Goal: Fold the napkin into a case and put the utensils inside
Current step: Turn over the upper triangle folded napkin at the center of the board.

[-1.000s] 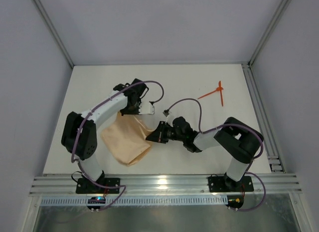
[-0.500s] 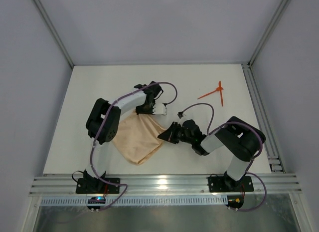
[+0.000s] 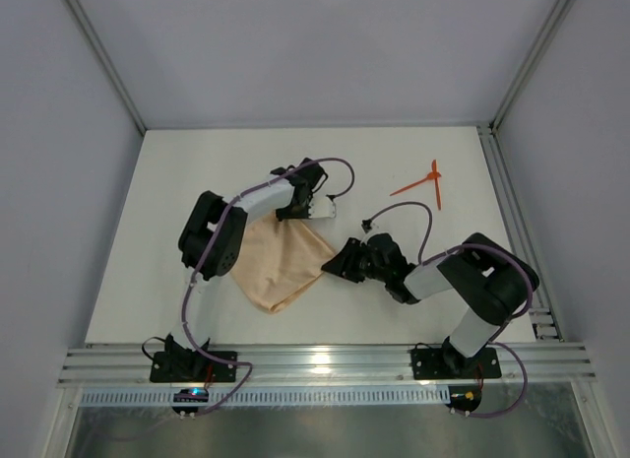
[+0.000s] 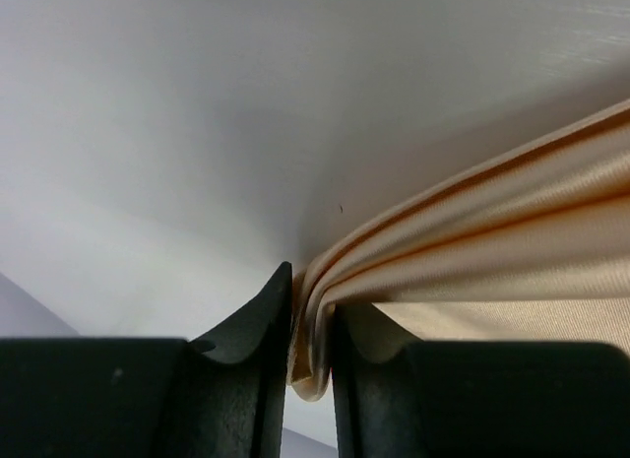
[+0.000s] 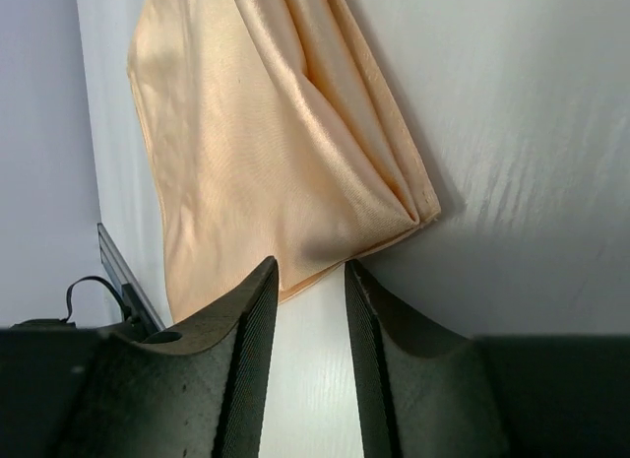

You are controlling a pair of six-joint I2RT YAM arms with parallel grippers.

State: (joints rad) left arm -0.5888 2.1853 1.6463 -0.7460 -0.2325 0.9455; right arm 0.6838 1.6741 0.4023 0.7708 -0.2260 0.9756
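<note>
Folding looked barely begun: the napkin [image 3: 281,266] lay loosely doubled on the table [image 3: 197,182], its folds unfinished. The left gripper [image 4: 312,305] pinched a bunched corner between narrow jaws. The right gripper [image 5: 310,271] stood parted and empty just beside the cloth. The utensils [image 3: 425,185] lay well apart, not yet tucked in.
</note>
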